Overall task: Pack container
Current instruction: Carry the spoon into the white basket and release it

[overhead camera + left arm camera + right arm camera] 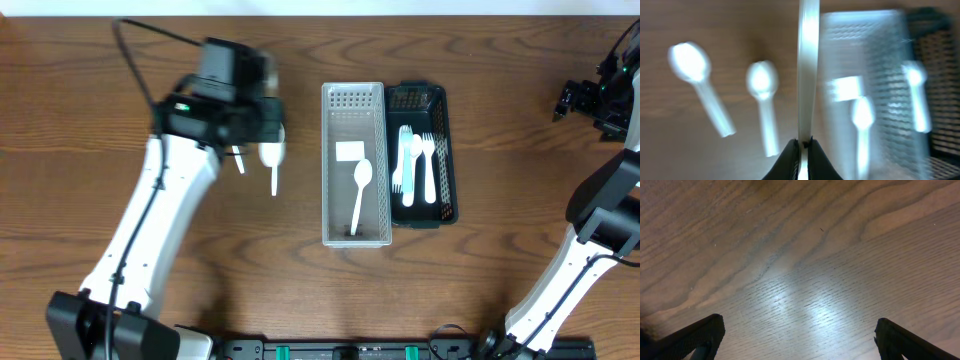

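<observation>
Left fingers [785,167] pinching a white utensil [807,70], left of the worktop's [100,80] middle, clear container [354,100] in the middle, one spoon [359,195] inside, black basket [415,98] just beside it, right fingers [695,335] wide apart by the right edge

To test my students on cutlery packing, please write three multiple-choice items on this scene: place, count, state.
1. The white plastic forks lie where? A on a plate; B in the black mesh basket; C on the floor.
2. How many white spoons lie in the clear perforated tray? A none; B one; C three.
3. The left pincer is: A open; B out of view; C shut on a thin white utensil.
Key: 1B, overhead shows them inside; 2B, one spoon lies there; 3C, the wrist view shows it clamped.
</observation>
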Robot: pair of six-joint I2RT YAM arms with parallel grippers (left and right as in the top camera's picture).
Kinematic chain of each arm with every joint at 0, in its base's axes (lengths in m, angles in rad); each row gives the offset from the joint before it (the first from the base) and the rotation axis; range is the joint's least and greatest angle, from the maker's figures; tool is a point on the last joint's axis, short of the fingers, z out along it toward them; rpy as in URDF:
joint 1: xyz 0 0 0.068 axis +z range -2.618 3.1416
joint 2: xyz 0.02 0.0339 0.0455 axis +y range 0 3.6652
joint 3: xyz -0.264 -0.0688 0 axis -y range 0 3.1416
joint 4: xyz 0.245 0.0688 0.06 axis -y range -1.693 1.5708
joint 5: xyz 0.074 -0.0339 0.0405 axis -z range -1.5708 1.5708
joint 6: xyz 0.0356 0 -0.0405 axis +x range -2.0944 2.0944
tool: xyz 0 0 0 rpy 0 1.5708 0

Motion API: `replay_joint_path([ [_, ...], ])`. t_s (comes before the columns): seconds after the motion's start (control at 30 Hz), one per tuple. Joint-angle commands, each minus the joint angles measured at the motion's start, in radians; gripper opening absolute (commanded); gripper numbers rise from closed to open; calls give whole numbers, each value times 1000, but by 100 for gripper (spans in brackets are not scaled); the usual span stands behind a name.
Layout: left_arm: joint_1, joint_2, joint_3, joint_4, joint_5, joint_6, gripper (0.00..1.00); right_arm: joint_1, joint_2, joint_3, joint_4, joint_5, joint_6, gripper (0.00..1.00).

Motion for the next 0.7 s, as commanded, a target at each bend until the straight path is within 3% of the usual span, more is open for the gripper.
replay_joint_path([
  [0.0,-103,-3,11,36,47,-136,9,-2,-8,0,2,2,-4,99],
  [0.1,-179,-3,11,86,46,-178,15,-2,-8,0,2,2,-4,99],
  [0.33,-247,14,10,102,46,-211,16,-2,-8,0,2,2,-4,99],
  [0.53,-248,21,10,104,5,-203,49,-2,-8,0,2,2,-4,99],
  [0.67,-222,21,10,106,-89,-179,79,-2,-8,0,2,2,-3,99],
])
